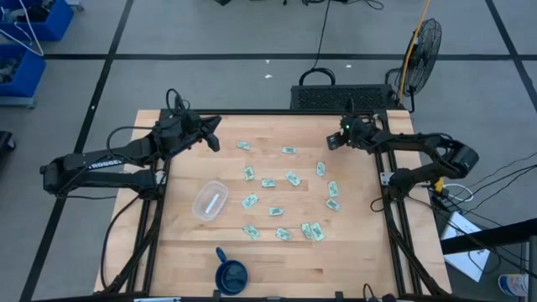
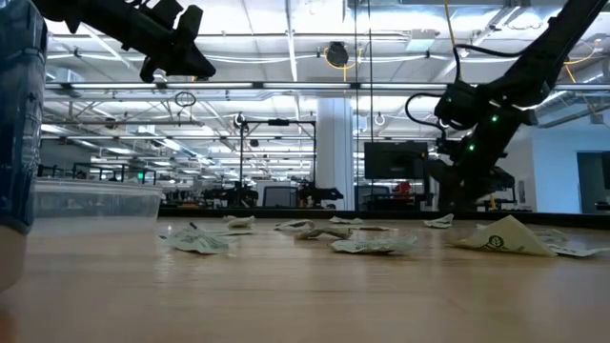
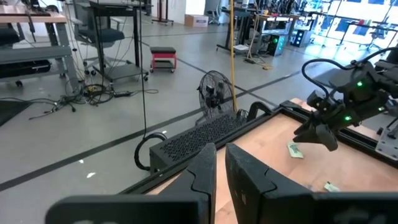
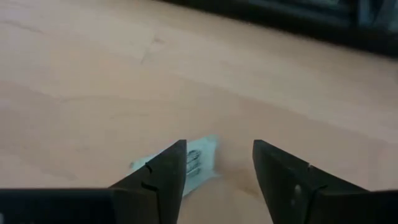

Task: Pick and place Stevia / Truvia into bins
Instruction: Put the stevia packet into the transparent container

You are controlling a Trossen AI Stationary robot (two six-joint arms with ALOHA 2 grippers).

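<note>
Several pale green and white sachets (image 1: 268, 183) lie flat and scattered on the wooden table; they also show in the low view (image 2: 367, 245). The clear tub (image 1: 210, 201) stands left of them, with nothing in it that I can see. My right gripper (image 1: 330, 144) is open, low over the table's far right part. In the right wrist view (image 4: 217, 146) one sachet (image 4: 200, 155) lies flat on the wood, partly hidden behind one finger. My left gripper (image 1: 215, 134) is shut and empty, high above the table's far left (image 2: 186, 43).
A dark blue cup with a handle (image 1: 232, 273) stands at the table's near edge. A black box (image 1: 344, 96) and a fan (image 1: 424, 42) stand beyond the far edge. Bare wood lies along the table's near right part.
</note>
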